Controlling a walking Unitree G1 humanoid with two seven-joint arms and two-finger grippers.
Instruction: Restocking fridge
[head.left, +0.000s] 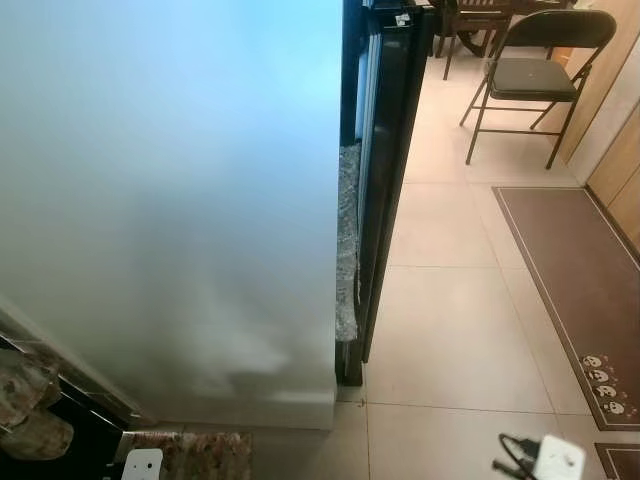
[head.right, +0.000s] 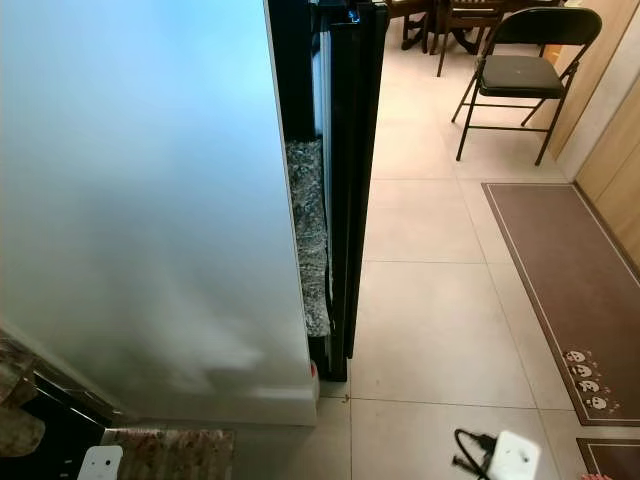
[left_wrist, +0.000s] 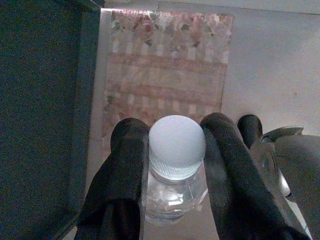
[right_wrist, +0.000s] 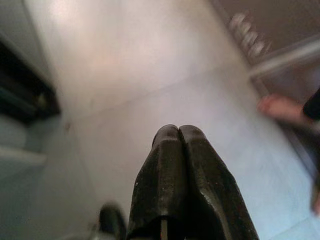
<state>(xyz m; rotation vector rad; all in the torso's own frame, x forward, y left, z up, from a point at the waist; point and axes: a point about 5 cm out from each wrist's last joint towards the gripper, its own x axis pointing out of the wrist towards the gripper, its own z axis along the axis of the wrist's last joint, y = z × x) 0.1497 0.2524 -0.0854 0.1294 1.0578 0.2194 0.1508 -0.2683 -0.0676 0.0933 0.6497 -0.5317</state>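
Observation:
A tall pale fridge panel (head.left: 170, 200) rises close in front of me on the left. A black door (head.left: 390, 150) stands edge-on beside it, with a speckled stone edge (head.left: 347, 240) in the gap between. My left gripper (left_wrist: 175, 126) is shut on a clear plastic bottle (left_wrist: 172, 192) just under its white cap (left_wrist: 176, 142), held upright over a floral mat (left_wrist: 170, 65). My right gripper (right_wrist: 178, 131) is shut with nothing between its fingers, hanging over the beige tile floor.
A dark folding chair (head.left: 530, 70) stands at the back right, with wooden furniture behind it. A brown mat (head.left: 585, 280) lies along the right wall. The white wrist housing of my right gripper, with a black cable (head.left: 555, 458), is above the tiles. A person's foot (right_wrist: 282, 107) is nearby.

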